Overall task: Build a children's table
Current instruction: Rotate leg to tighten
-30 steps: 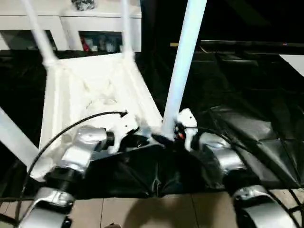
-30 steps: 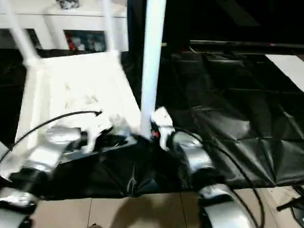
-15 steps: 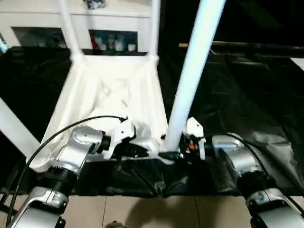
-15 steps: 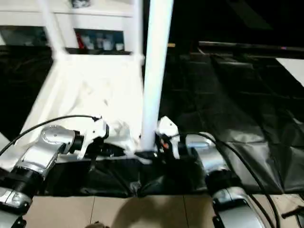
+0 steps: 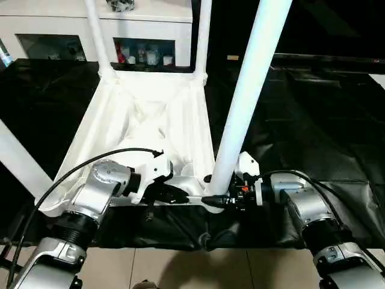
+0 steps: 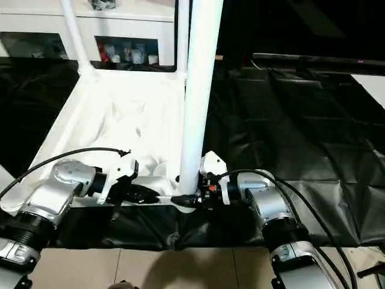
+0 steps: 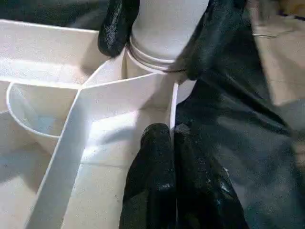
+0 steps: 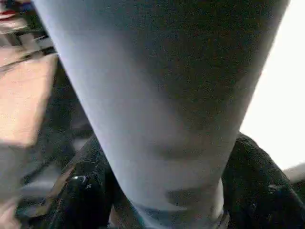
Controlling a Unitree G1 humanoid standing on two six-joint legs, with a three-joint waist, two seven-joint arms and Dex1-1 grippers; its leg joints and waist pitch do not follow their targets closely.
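Note:
The children's table lies upside down on a black sheet, its white rimmed top facing up. Two legs stand in the far corner sockets, and another leg leans at the near left. A fourth leg stands upright in the near right socket. My right gripper clasps the base of this leg, one black finger on each side. My left gripper is shut, its tips pressed on the top's rim just beside that socket.
A white cabinet with glass doors stands behind the table. The crinkled black sheet spreads out to the right. Tan floor runs along the near edge. A black cable arches over my left forearm.
The camera has shifted, bringing the table more square in view. My right fingers have closed in around the base of the near right leg. The left gripper has stayed shut at the rim.

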